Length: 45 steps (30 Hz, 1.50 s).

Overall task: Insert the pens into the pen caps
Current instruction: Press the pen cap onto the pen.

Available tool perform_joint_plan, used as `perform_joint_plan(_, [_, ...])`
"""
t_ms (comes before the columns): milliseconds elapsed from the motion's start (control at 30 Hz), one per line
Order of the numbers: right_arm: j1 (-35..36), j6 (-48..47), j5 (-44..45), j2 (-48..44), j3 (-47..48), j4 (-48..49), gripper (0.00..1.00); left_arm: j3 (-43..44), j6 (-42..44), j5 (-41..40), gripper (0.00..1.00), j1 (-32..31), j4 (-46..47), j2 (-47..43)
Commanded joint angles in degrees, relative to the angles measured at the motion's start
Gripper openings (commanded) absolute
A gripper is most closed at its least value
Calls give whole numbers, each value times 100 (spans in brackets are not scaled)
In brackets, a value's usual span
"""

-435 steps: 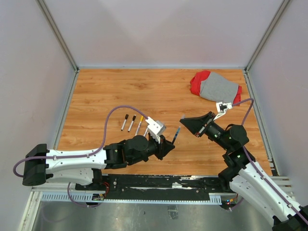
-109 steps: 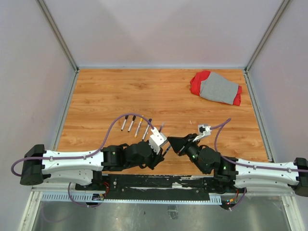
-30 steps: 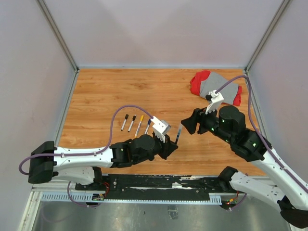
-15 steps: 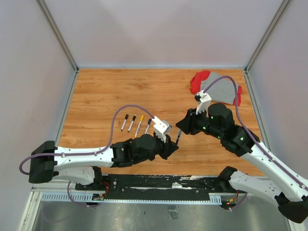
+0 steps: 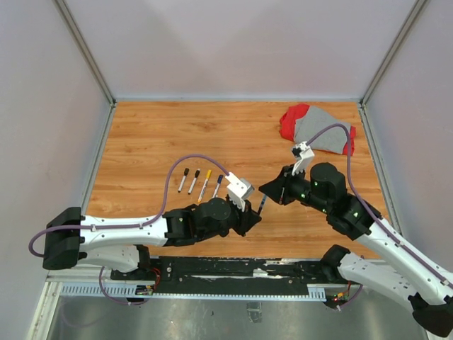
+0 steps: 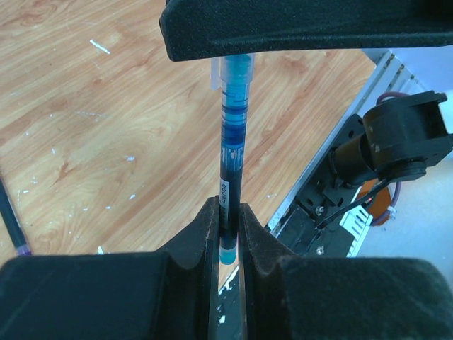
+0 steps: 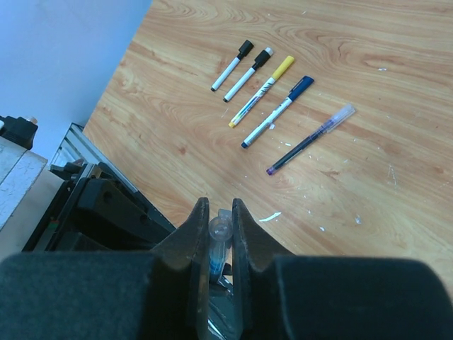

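Your left pincer (image 6: 226,216) is gripping the blue pen (image 6: 232,142), facing your right pincer (image 7: 218,209), which is clamping its clear cap (image 7: 219,230).

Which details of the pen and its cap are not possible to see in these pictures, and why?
1. Left wrist view: the right end effector covers the top of the clear cap, so how deep the blue pen sits is unknown.
2. Right wrist view: its fingers hide the pen's barrel.
3. Top view: pen and cap are too small to separate; the left arm's white camera mount hides the purple-tipped pen.
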Motion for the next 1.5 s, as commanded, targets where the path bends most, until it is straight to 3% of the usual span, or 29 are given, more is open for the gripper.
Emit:
perform_joint_plan(0, [87,355,-253,-113,-507,94,1,311,115,-313,0,38,546,-215])
perform_joint_plan(67, [276,381,-109,-132,-691,143,1,327,164,-381,1,36,648,-295])
perform_joint_plan(267, [1587,457,1662,-108,-952,-174,0,215,245,-461,1,21,1166,-664])
perform_joint_plan(500, [1817,1695,1156,-242,-1879,727,1,240,462,-615,1,-45,1357,-905])
perform_joint_plan(833, [1820,2646,369,-266,-2520,1765,1,249,491,-580,1,-59,1417,-931])
perform_joint_plan(933, [1977,2550,675,-278,-2386,1486,1,242,496,-589,1,-68,1425,-941])
perform_joint_plan(1167, [2953,2047,2487,152,-1466,-6,1,265,489,-602,1,-67,1384,-919])
perform_joint_plan(1467, [3024,2041,2465,-217,-1840,1004,1,113,468,-632,0,-67,1314,-1016])
